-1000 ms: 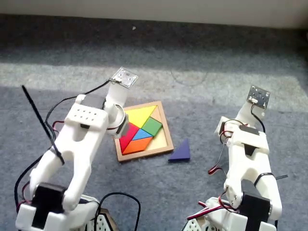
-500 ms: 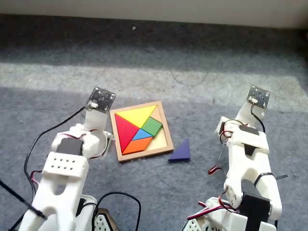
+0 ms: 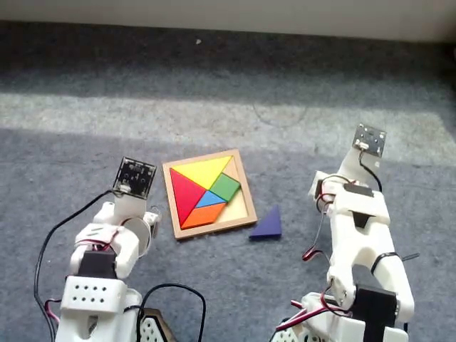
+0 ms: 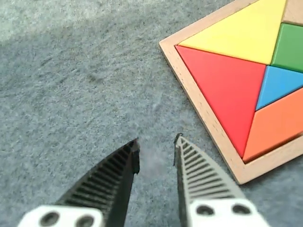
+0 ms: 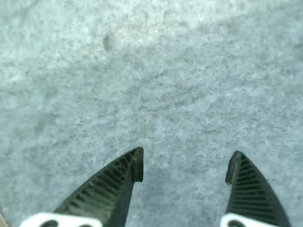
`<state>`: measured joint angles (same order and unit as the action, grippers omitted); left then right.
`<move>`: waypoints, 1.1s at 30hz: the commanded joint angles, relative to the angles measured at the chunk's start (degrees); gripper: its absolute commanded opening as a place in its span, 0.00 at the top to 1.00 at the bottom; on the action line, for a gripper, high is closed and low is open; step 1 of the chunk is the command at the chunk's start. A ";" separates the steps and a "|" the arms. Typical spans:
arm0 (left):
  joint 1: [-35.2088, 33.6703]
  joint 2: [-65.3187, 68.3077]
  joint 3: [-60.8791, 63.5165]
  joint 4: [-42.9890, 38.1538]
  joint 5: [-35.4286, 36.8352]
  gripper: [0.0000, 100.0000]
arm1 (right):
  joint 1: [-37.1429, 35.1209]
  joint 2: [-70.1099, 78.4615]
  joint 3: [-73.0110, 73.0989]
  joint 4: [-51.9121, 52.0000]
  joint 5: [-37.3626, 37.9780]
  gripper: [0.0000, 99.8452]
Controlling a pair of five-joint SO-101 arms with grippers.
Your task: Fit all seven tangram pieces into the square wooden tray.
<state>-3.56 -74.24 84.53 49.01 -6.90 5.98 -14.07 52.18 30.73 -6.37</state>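
One purple triangle (image 3: 268,224) lies on the grey tabletop (image 3: 285,107) just beside the square wooden tray (image 3: 247,187), which holds the other coloured pieces (image 3: 187,196). The left gripper (image 4: 155,144) hangs slightly parted beside the tray's rim; the right gripper (image 5: 184,165) is spread wide over bare tabletop.

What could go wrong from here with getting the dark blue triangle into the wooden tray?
The thin dark blue triangle piece lies flat on grey carpet; a tool closing on it might push it instead of lifting it.
The open left tool hangs close beside the rim of the square wooden tray; a sideways move could nudge the tray.
The pale gap in the tray looks snug, so the triangle may catch on neighbouring pieces.
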 commanded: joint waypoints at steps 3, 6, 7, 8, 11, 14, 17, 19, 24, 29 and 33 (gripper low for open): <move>-0.48 -10.77 4.88 -1.05 0.09 0.95 | -3.38 -1.36 -4.79 10.07 -10.81 0.73; -0.48 -15.96 7.52 -0.97 0.09 0.95 | -6.99 -3.56 -12.26 22.55 -15.47 0.73; -0.48 -17.80 8.31 -0.88 0.09 0.95 | -7.87 -4.35 -14.37 26.33 -17.05 0.73; -0.48 -19.47 9.01 -0.88 0.09 0.95 | -8.48 -5.05 -16.04 29.14 -18.46 0.73; -0.48 -24.04 11.12 -0.88 0.09 0.95 | -10.95 -6.99 -19.74 33.71 -22.33 0.73; -0.48 -27.47 12.70 -0.79 0.09 0.95 | -14.81 -8.66 -20.97 33.98 -24.26 0.73; -0.48 -29.58 12.70 1.85 0.09 0.95 | -20.09 -10.07 -21.14 34.42 -25.67 0.73; -0.57 -29.76 12.62 2.29 0.09 0.95 | -22.90 -11.91 -21.41 34.42 -26.46 0.73; -0.57 -29.76 12.62 2.37 0.09 0.95 | -28.44 -13.41 -20.18 31.08 -37.10 0.72; -0.57 -29.76 12.62 2.11 0.09 0.95 | -29.32 -8.75 -12.26 30.64 -43.08 0.72; -0.40 -29.76 12.62 2.02 0.09 0.95 | -30.46 -4.79 -11.91 28.26 -47.74 0.72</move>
<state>-3.56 -103.16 95.87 51.12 -6.90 -22.95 -20.75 40.04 62.46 -49.98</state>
